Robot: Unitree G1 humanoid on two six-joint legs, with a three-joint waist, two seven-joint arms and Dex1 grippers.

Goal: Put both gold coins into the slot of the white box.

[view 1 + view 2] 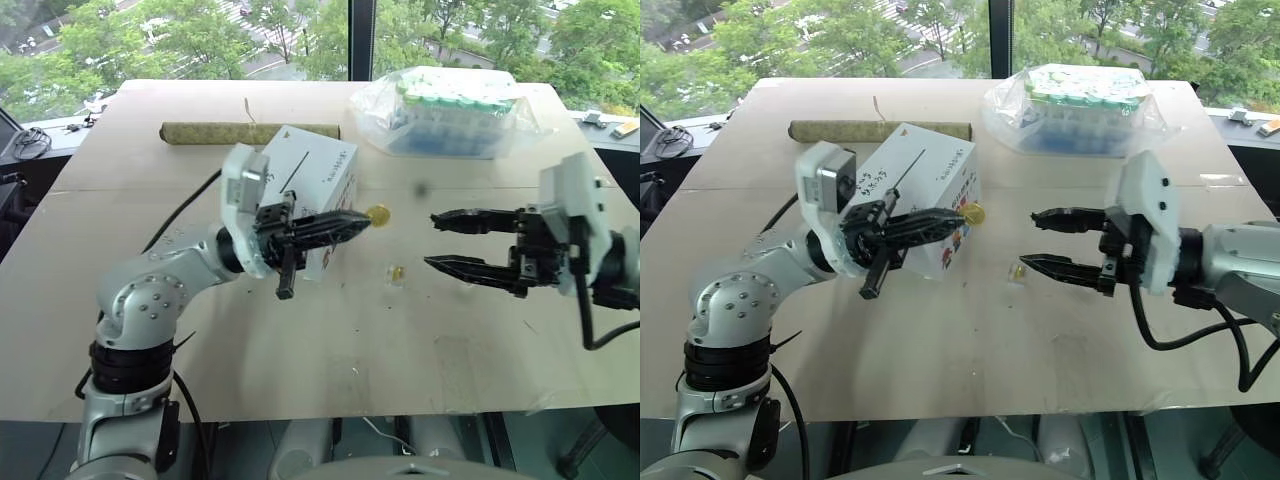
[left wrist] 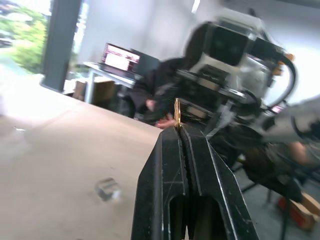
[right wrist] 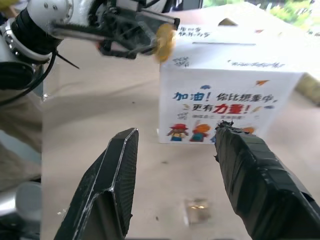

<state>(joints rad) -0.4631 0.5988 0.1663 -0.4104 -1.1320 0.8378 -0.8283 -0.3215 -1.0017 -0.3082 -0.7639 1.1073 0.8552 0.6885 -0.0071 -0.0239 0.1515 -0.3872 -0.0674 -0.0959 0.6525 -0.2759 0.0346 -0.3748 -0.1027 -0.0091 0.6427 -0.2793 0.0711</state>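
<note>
White cardboard cube-like box (image 1: 925, 185) sat on the tan board tabletop (image 1: 330, 340), used here as landmark. Its top face carried black handwriting, too small to read, plus a thin dark slot (image 1: 908, 165). Side face toward the right arm showed blue and red Chinese print, "加油!" legible in the right wrist view, over a row of small cartoon figures.

Left gripper (image 1: 355, 222), two black fingers, was clamped together on one small shiny gold coin (image 1: 378, 214), held edge-on at the fingertips just beside the box's printed side, above the table. Left wrist view showed the coin standing up from the pinched fingertips.

Second gold coin (image 1: 398, 273) lay on the table near the box's printed side, inside a small clear plastic cube-like holder (image 3: 197, 210), between the box and the right gripper. Another clear holder (image 2: 107, 189) sat on the board in the left wrist view.

Right gripper (image 1: 432, 240), black fingers apart, empty, pointed at the box from the side away from the left arm, above the table.

Beyond the box: a rolled brownish-green mat (image 1: 215, 132) just behind it, and a clear plastic bag of green-capped tubes (image 1: 445, 112) well apart. No brand readable on the bag.
</note>
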